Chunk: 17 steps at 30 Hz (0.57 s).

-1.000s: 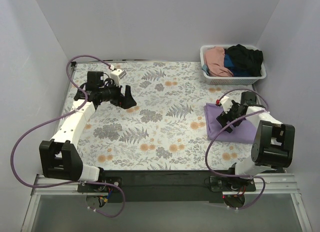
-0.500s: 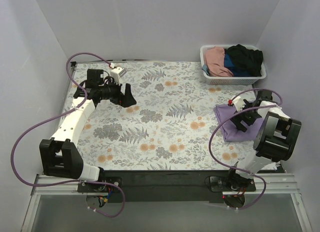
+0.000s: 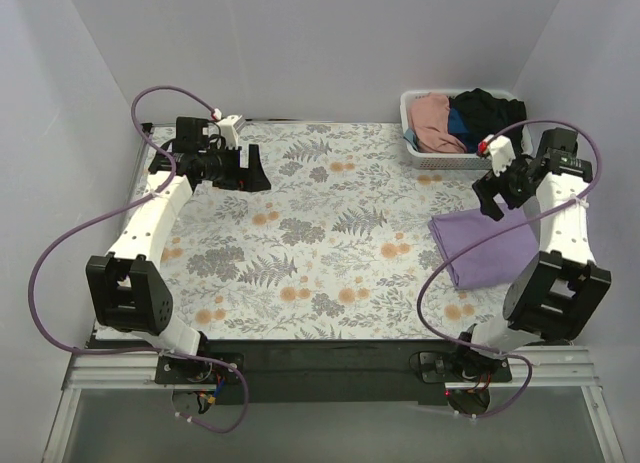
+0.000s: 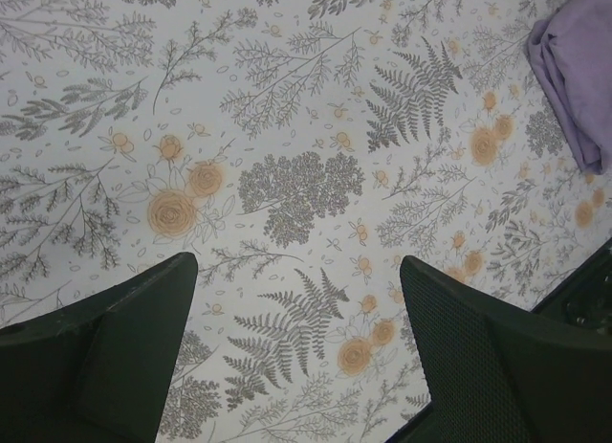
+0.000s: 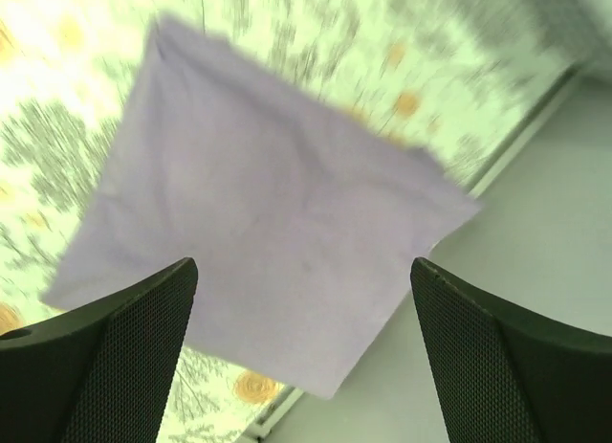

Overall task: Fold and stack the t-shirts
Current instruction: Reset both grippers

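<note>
1. The right gripper [image 3: 497, 190] hangs empty, fingers apart, near the purple shirt [image 3: 482, 245].
2. That shirt lies folded, near right, to start the stack.
3. The left gripper [image 3: 254, 172], also apart, hangs far left.
4. More shirts [image 3: 432, 121] sit in the far-right basket [image 3: 455, 161].

We find folded shirt [image 3: 480, 248] on table [image 3: 330, 245] in front of basket [image 3: 465, 162]; other shirts [image 3: 470, 118] in it; R gripper [image 3: 491, 199] just before basket, L gripper [image 3: 256, 173] far left of it.

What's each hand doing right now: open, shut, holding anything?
Left hand: open, holding nothing.
Right hand: open, holding nothing, over the folded lavender t-shirt.
</note>
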Available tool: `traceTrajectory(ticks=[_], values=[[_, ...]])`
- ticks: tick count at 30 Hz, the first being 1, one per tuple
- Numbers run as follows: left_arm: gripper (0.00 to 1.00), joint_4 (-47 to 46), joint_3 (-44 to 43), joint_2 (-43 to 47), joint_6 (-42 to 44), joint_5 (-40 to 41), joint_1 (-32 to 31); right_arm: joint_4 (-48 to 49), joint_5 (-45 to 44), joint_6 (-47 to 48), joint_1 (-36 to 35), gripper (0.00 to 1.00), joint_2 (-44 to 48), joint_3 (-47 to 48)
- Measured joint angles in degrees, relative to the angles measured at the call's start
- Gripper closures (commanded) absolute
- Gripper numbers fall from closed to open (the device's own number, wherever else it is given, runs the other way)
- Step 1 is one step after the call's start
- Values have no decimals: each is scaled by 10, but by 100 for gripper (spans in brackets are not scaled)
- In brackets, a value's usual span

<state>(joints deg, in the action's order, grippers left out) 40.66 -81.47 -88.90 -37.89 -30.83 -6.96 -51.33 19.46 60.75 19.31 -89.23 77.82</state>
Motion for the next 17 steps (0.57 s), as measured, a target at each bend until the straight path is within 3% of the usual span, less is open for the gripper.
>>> traceTrajectory(ticks=[5, 13, 17], values=[[12, 14, 8, 5, -23, 3, 1, -9, 56, -128, -69, 1, 84, 29], [12, 13, 91, 59, -45, 9, 1, 71, 68, -331, -267, 1, 196, -179], [12, 15, 140, 86, -53, 12, 1, 88, 50, -381, -301, 2, 215, -240]])
